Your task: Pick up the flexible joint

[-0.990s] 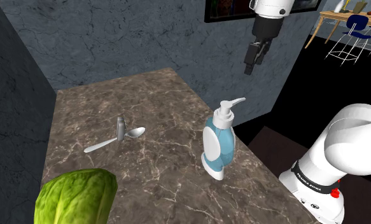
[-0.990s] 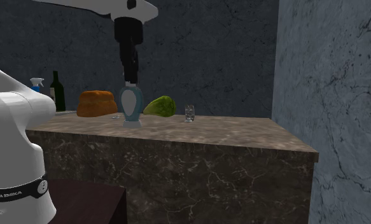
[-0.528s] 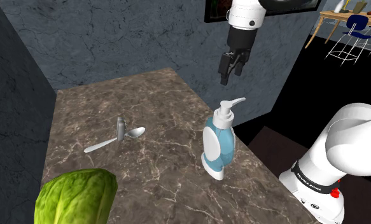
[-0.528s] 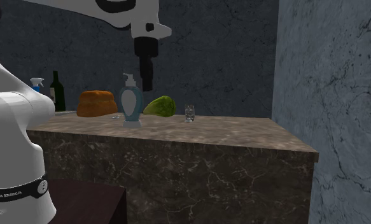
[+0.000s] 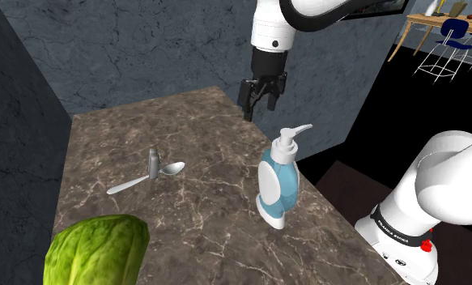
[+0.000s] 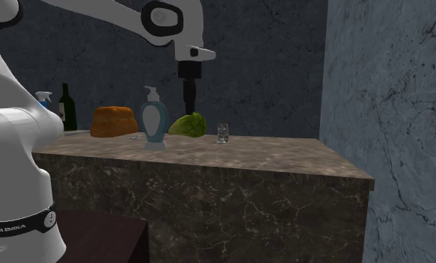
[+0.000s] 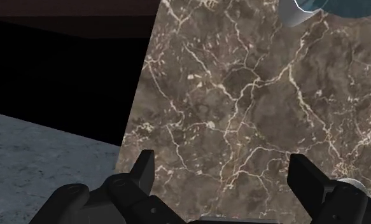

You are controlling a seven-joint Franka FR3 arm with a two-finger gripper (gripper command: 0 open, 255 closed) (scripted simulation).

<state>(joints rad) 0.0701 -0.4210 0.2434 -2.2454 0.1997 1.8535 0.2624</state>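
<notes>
Gripper (image 5: 257,105) hung above the far part of the brown marble surface (image 5: 193,133), pointing down, fingers spread wide, nothing between them. The wrist view confirmed it: both black fingers (image 7: 146,167) well apart with bare marble between, nothing held. Flexible joint (image 5: 153,160) was a small grey metallic piece standing upright on the surface, well apart from the gripper, at roughly 8 o'clock from it in the shoulder view. A spoon (image 5: 145,178) lay just beside the joint, bowl at the joint's 4 o'clock, handle running off toward 8 o'clock; couldn't tell if they touched. A blue-and-white soap dispenser (image 5: 278,182) stood upright at the gripper's 5 o'clock, near the surface's edge. A green lettuce (image 5: 100,251) sat at 7 o'clock from the joint, at the frame's edge. In the second exterior view the gripper sat at 12 o'clock over the lettuce, the joint at the lettuce's 3 o'clock, clear of the fingers. A brown loaf (image 6: 113,121) and a dark bottle (image 6: 67,107) stood at 9 o'clock from the dispenser.
</notes>
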